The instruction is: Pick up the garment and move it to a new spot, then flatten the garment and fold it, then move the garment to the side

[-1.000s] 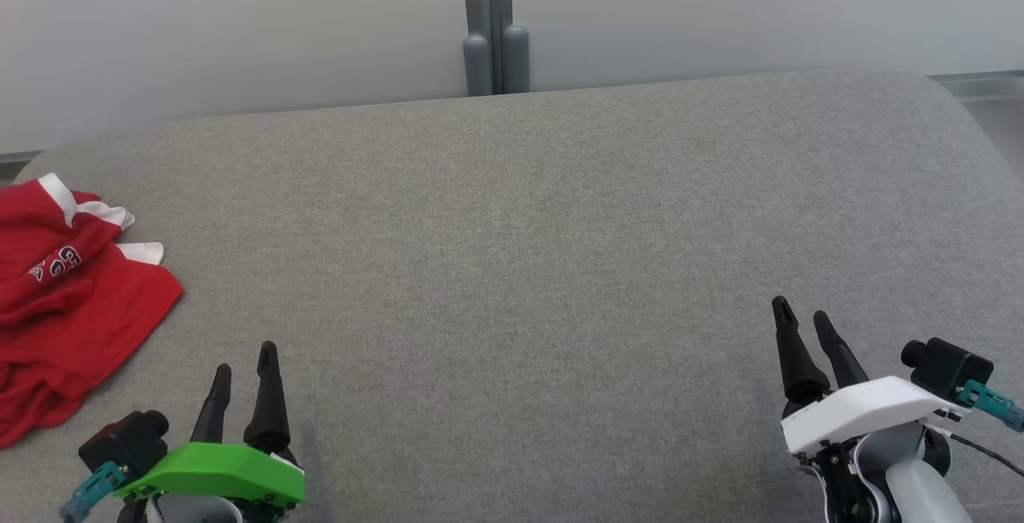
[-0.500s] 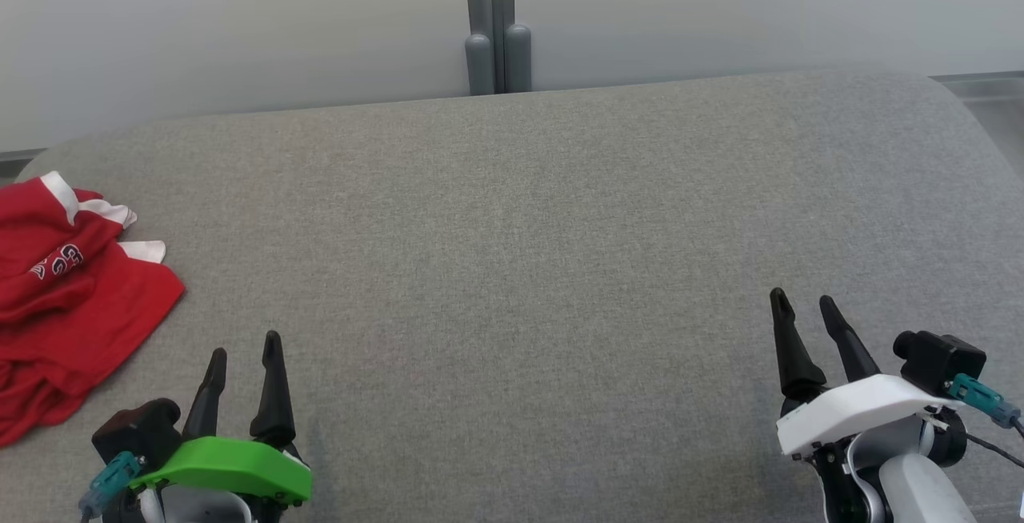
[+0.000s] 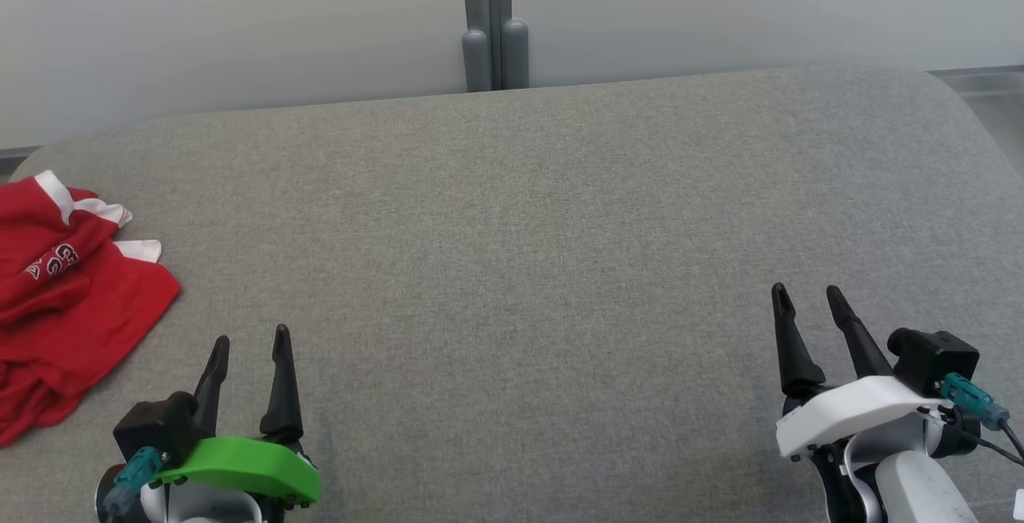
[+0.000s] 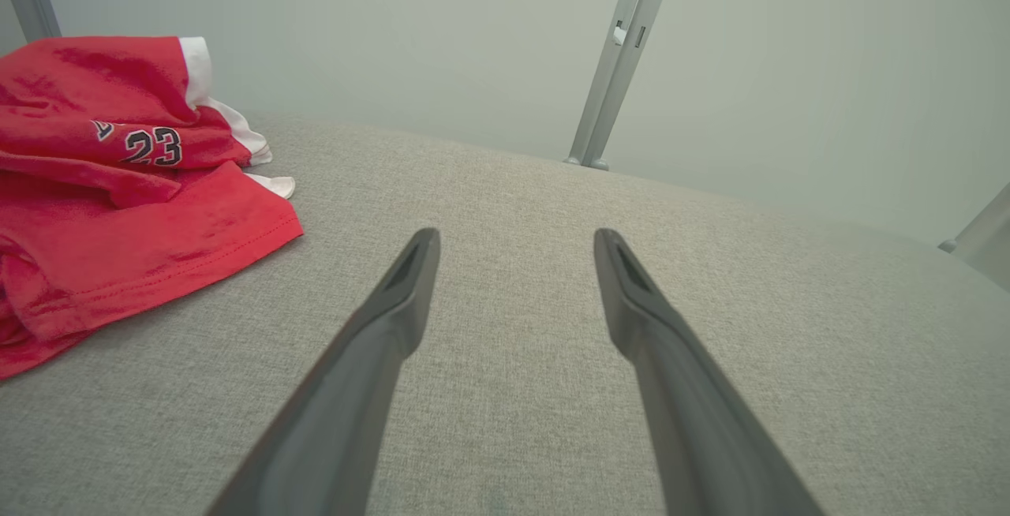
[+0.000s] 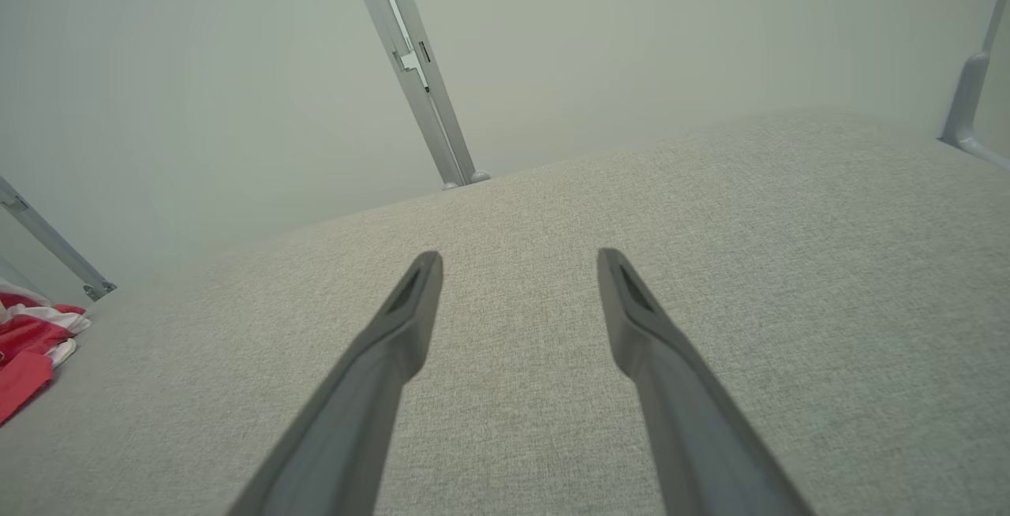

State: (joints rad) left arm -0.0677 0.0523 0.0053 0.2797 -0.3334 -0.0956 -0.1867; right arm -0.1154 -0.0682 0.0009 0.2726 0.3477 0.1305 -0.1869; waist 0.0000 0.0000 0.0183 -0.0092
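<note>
A red garment [image 3: 68,307] with white trim and the number 23 lies crumpled at the far left of the grey cushioned surface [image 3: 512,251]. In the left wrist view the garment [image 4: 118,185] fills the upper left, off to the left of my fingers. My left gripper [image 3: 251,336] hovers open at the lower left, to the right of the cloth and apart from it, nothing between its fingers. At the lower right my right gripper [image 3: 806,291] stands open and empty over bare fabric. The right wrist view catches a sliver of the garment [image 5: 28,342] at its left edge.
A pale wall runs behind the surface, with a grey vertical post [image 3: 494,27] at its middle. The surface's rounded far right corner [image 3: 952,99] drops off toward a grey ledge. Bare grey fabric stretches between the two grippers.
Both grippers have turned a little and stayed wide open. The left one has also shifted a bit to the right. The garment lies as before.
</note>
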